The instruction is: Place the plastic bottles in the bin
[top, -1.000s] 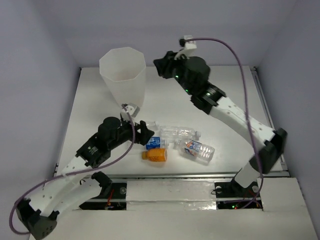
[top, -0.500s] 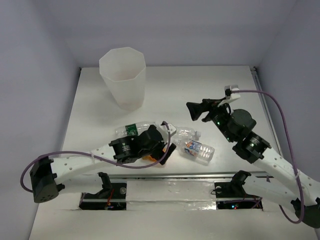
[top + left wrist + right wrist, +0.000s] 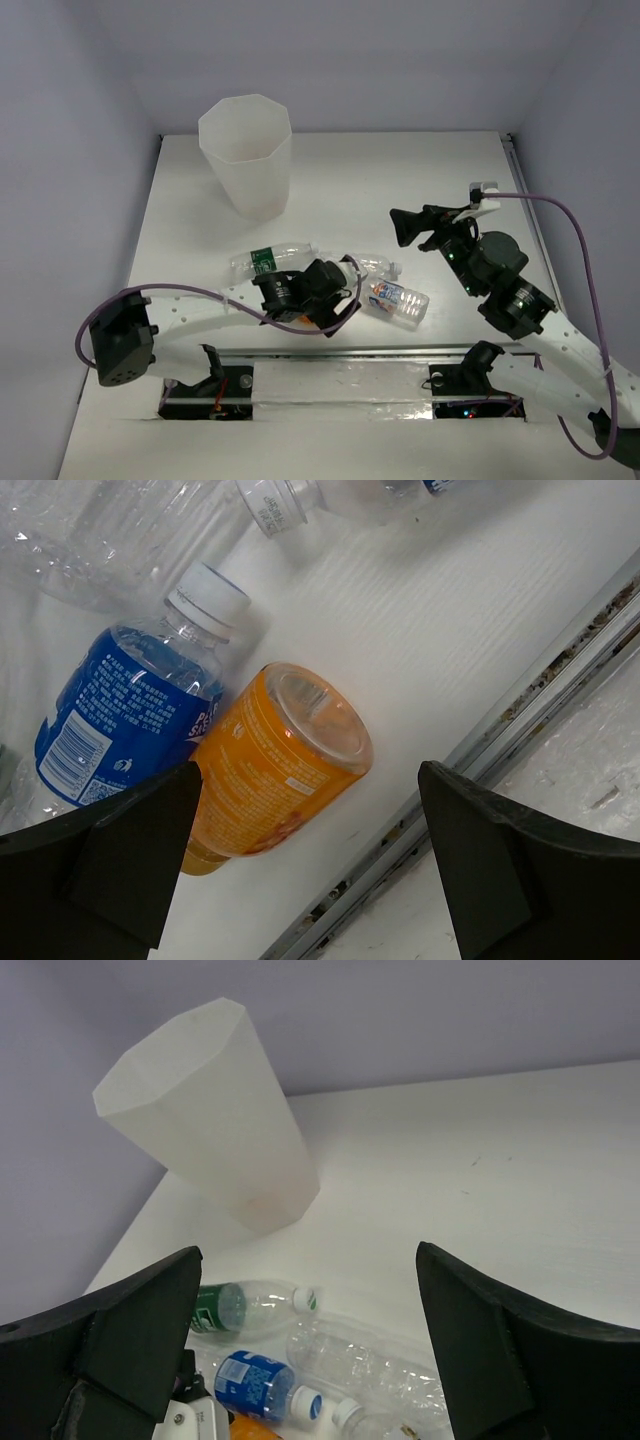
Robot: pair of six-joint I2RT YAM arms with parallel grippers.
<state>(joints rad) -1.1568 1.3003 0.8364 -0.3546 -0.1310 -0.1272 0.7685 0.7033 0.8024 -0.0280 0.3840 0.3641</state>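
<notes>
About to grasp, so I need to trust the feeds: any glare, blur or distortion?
Left wrist view: the orange bottle is sharp, with a faint highlight on its near end; the fingers are dark, soft-edged silhouettes. Right wrist view: in focus, but the bin looks tilted, from the camera's angle. Top view: even light, soft shadows; the clear bottle fades into the white table.

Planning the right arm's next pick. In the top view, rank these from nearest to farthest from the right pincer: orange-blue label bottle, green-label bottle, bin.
From the right pincer:
1. orange-blue label bottle, close, toward the front edge.
2. green-label bottle, well to the left.
3. bin, back left of the table.
</notes>
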